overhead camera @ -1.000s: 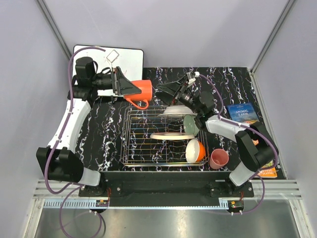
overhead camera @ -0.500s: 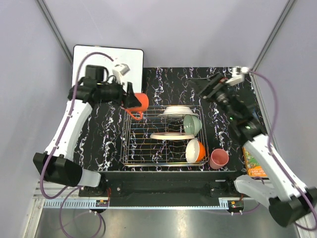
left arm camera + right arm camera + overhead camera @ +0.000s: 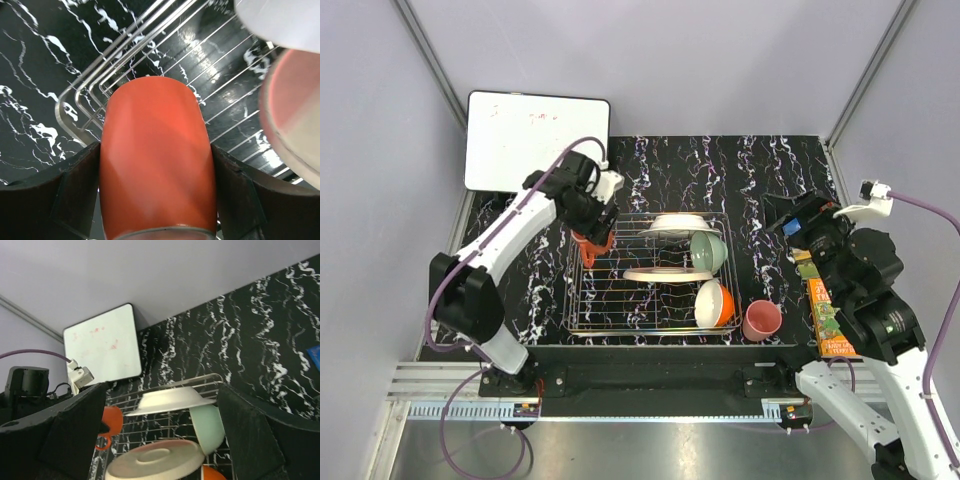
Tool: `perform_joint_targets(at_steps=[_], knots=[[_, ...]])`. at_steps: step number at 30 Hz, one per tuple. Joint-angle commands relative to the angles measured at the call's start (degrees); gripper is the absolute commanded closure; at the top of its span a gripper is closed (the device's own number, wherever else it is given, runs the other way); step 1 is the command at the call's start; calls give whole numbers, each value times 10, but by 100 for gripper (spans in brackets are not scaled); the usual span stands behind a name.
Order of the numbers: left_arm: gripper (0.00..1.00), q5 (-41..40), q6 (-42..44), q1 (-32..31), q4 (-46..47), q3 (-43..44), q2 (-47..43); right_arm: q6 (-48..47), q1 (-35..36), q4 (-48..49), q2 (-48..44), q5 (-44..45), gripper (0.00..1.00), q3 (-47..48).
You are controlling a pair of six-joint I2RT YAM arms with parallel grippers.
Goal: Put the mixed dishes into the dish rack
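Mug (image 3: 157, 160) hanging over rack's (image 3: 610, 300) far-left corner. Plates (image 3: 655, 274) and bowls (image 3: 710, 252) sitting in rack's right half. Cup (image 3: 761, 320) standing just right of rack; whiteboard (image 3: 535, 140) propped up behind-left.

The mug (image 3: 157, 160) is plain orange, the rack (image 3: 610, 295) silver, the table (image 3: 770, 170) black with white veining, one bowl (image 3: 710, 252) pale green, the other bowl (image 3: 714, 304) orange outside and white inside, the cup (image 3: 761, 320) pink, and the far-left corner's whiteboard (image 3: 535, 140) white with faint red smudges.
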Motion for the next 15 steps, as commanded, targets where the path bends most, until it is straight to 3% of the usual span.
perform_joint_targets(at_steps=[1,9,15], knots=[[100,-58,8,-25,46,-9,21,-34,1,-69,-17,52,0,9],[100,-65,0,-56,66,-25,59,16,1,-306,9,151,0,15],[100,-65,2,-56,79,-37,69,173,1,-352,12,42,0,-67]])
